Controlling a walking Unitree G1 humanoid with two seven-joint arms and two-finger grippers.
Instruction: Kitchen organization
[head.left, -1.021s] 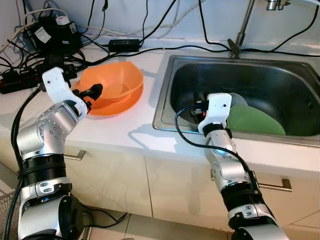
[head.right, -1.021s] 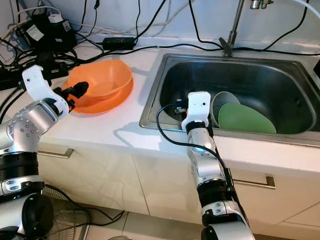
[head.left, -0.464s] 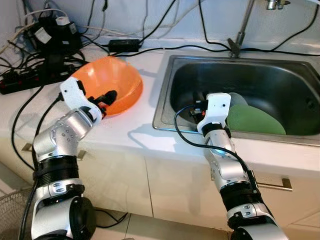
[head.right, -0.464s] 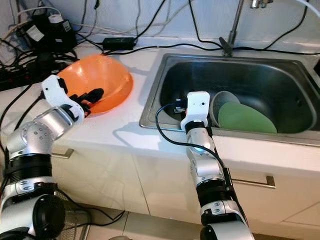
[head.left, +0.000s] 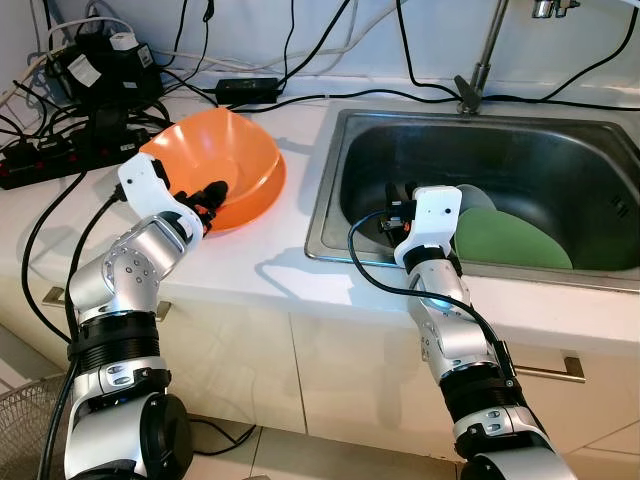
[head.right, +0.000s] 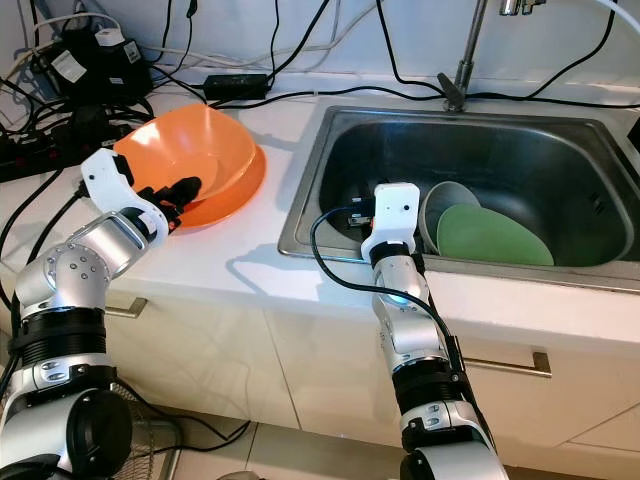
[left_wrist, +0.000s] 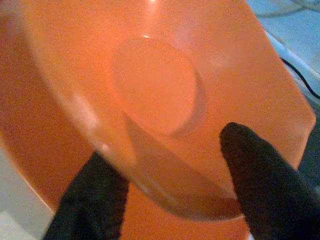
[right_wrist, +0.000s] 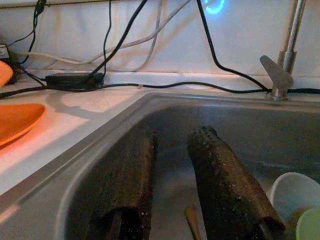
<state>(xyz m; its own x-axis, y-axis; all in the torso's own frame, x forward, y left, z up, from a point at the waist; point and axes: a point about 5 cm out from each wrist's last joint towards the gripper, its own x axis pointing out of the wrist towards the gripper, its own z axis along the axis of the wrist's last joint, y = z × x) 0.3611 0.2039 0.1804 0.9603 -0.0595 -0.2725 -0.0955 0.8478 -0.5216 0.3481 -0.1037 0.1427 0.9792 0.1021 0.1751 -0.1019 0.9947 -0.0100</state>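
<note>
A white kitchen counter (head.left: 250, 255) carries a stainless steel sink (head.left: 330, 190) set beneath a tap (head.left: 478, 60), with a tangle of black cables and power adapters (head.left: 95, 75) at the robot's far left. Inside the sink basin, toward the robot's right, a green plate (head.left: 510, 240) leans against a white cup (head.left: 475, 198); a small wooden stick (right_wrist: 191, 222) lies on the basin floor. On the counter just left of the sink, an orange bowl (head.left: 215, 165) stands tilted on its near edge over an orange plate (head.right: 235, 195) that lies flat beneath it; the bowl's inside is bare. The left gripper (head.left: 208, 194) is open around the bowl's near rim, one black finger (left_wrist: 265, 185) inside the bowl and the other outside. The right gripper (right_wrist: 172, 175) hangs over the sink's left part, its two fingers slightly apart and holding nothing.
</note>
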